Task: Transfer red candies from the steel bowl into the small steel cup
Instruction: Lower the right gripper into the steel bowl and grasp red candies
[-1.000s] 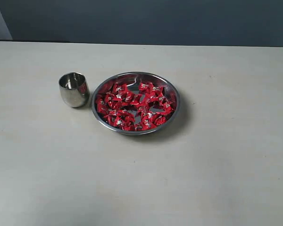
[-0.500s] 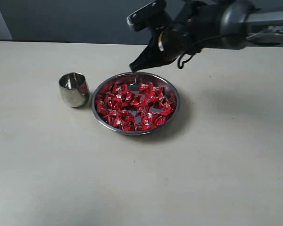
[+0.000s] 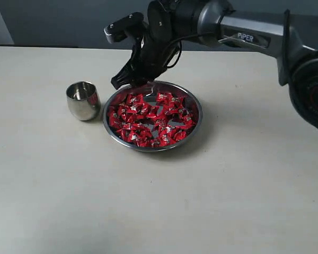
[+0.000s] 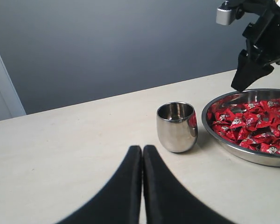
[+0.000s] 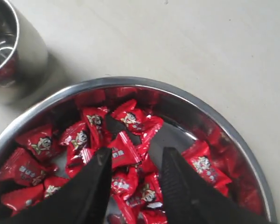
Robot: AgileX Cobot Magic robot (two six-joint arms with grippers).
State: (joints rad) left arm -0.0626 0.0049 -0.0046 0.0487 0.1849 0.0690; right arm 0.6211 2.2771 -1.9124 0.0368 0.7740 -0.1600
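Note:
The steel bowl [image 3: 197,108] sits mid-table, filled with several red candies [image 3: 148,120] in shiny wrappers. To its left stands the small steel cup [image 3: 83,100], upright, no candy seen inside. My right gripper [image 3: 128,82] hangs open just above the bowl's far-left rim. In the right wrist view its fingertips straddle the red candies [image 5: 126,151] without touching, gripper [image 5: 135,156], bowl [image 5: 224,121], cup [image 5: 14,56]. My left gripper [image 4: 142,149] is shut and empty, held well above the table, pointing nearly level; the bowl [image 4: 233,147] and candies [image 4: 247,123] lie beyond.
The pale table [image 3: 244,201] stretches bare around the bowl and cup. A dark grey wall [image 3: 69,21] runs behind the far edge. The right arm [image 3: 244,34] reaches in from the upper right, above the table.
The right arm came into view from the upper right and moved left to hover over the bowl's far-left rim. Its jaws went from shut to open. Bowl, cup and candies stayed put.

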